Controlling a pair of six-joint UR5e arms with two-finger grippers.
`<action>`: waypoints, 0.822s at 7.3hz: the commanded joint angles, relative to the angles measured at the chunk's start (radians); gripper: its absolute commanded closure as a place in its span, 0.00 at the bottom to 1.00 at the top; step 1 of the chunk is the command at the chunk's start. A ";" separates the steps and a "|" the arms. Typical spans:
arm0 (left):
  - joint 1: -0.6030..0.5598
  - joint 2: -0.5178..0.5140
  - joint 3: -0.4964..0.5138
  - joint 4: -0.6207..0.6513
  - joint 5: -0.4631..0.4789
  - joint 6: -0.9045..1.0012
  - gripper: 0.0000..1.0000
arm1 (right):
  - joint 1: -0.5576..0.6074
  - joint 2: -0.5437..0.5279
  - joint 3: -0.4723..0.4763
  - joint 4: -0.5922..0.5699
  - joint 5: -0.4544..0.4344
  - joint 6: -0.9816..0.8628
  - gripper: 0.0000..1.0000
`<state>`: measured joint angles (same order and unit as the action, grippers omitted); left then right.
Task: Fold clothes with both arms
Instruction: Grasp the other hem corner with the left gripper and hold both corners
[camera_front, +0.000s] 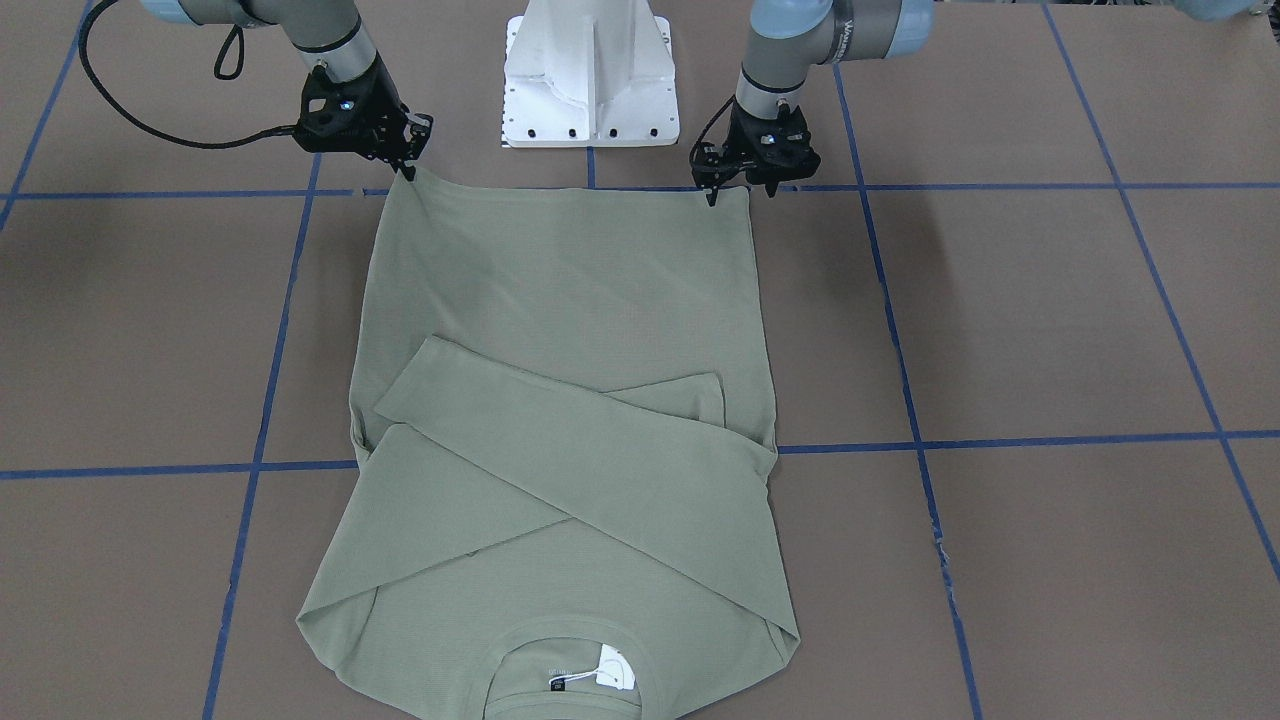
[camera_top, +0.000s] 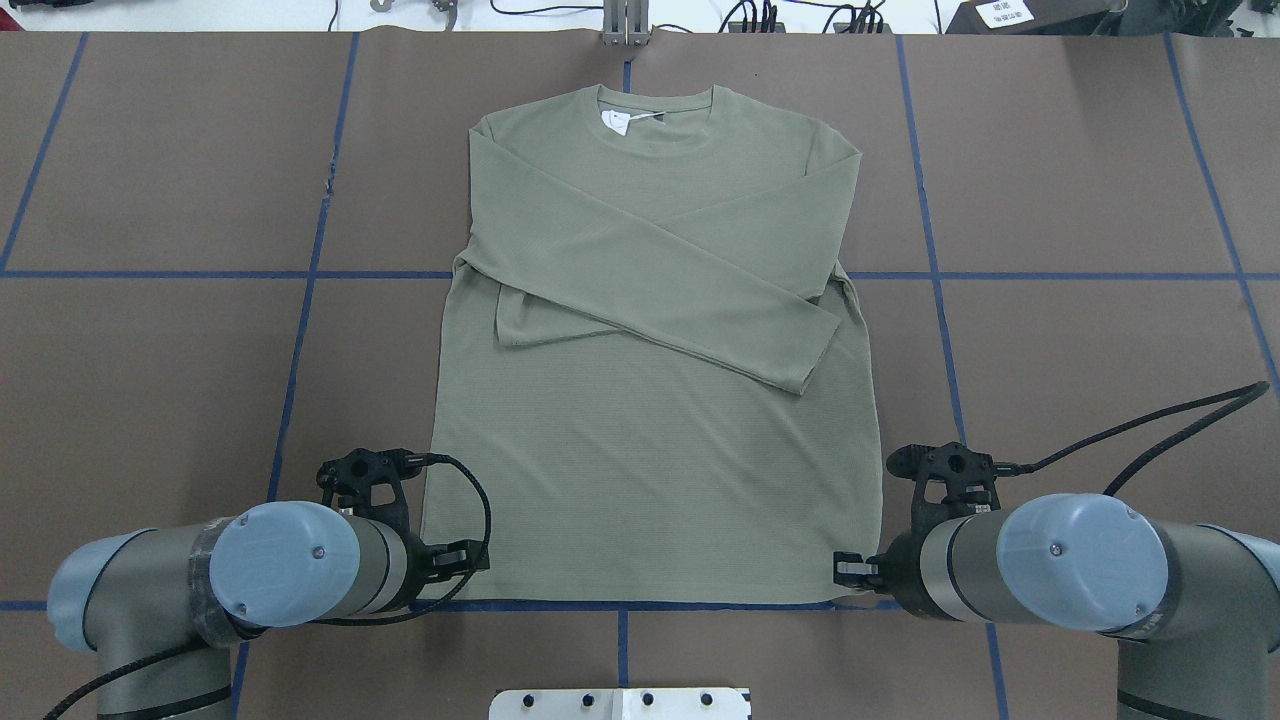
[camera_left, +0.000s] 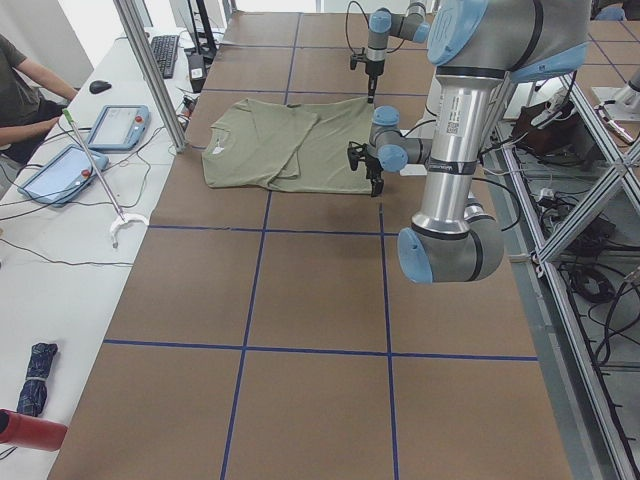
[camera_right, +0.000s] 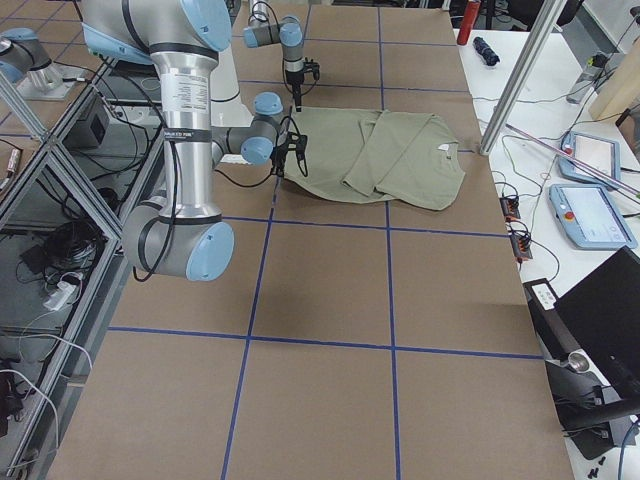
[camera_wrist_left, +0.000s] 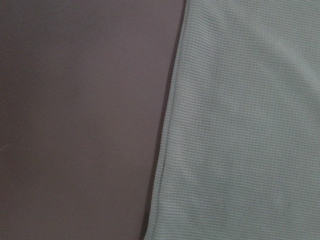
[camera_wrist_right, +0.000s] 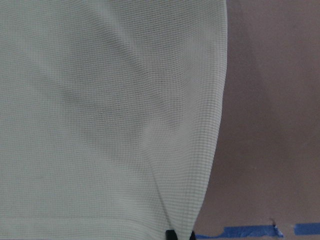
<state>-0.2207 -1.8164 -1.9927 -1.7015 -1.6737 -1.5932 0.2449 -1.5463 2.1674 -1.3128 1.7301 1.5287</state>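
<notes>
Overhead exterior: shirt (camera_top: 650, 480), sleeves (camera_top: 640, 275) crossed

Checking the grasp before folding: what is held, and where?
The right gripper pinches the green shirt at a hem corner; the left gripper looks open over the other corner, holding nothing.

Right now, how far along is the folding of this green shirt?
Done: both sleeves of the sage-green ribbed long-sleeved knit shirt lie crossed over its chest. In hand: the right pincer pinches one hem corner, the cloth peaking at it; the left pincer looks open around the other corner. Left: closing that grip, then probably folding the hem toward the collar.
</notes>
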 joint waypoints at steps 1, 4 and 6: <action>0.004 -0.001 0.000 0.017 0.000 -0.001 0.13 | 0.001 0.000 0.000 0.000 0.000 0.001 1.00; 0.009 -0.009 0.002 0.017 -0.001 -0.008 0.28 | 0.004 0.000 0.000 0.000 0.000 0.001 1.00; 0.012 -0.009 0.005 0.017 -0.001 -0.008 0.32 | 0.011 0.000 0.000 0.000 0.008 -0.001 1.00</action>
<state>-0.2107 -1.8256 -1.9892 -1.6843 -1.6751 -1.6007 0.2513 -1.5463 2.1671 -1.3131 1.7326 1.5291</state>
